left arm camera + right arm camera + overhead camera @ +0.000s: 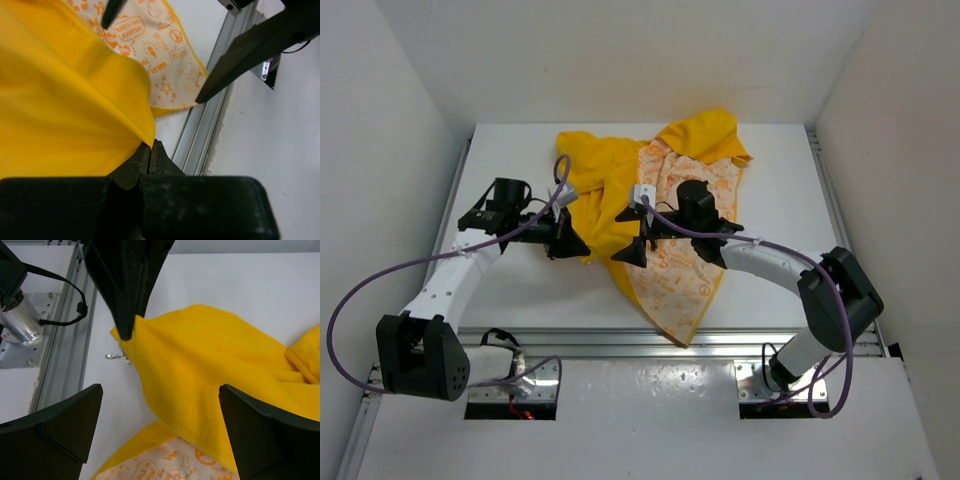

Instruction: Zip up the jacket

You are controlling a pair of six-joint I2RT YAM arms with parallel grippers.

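- In the middle of the table the jacket lies rumpled and unzipped. Its yellow outside is bunched toward the left, and the printed lining is turned up, running to a point at the near edge.
- The left gripper has its fingers pressed together on a corner of the yellow cloth. Only a thin bite of fabric sits between the tips, and the cloth pulls away from them in a taut fold.
- The right gripper hangs over the yellow fold just beside that pinch. Its fingers are spread wide with nothing between them.
- A small metal zip pull shows just beside the pinched corner, on the side toward the bare table.
- Risk: the left hold is shallow. Any tug from the other arm could slide the cloth out of the tips, and the edge would go slack.
- Risk: the pull is tiny and lies close to the left fingers. If the right gripper closes from where it hangs, it would likely take a handful of loose cloth and miss the pull, or knock the left gripper.
- Risk: the two front edges are not laid side by side, and the second edge cannot be made out among the folds. With the teeth unaligned, the slider would probably jam or snag the lining.
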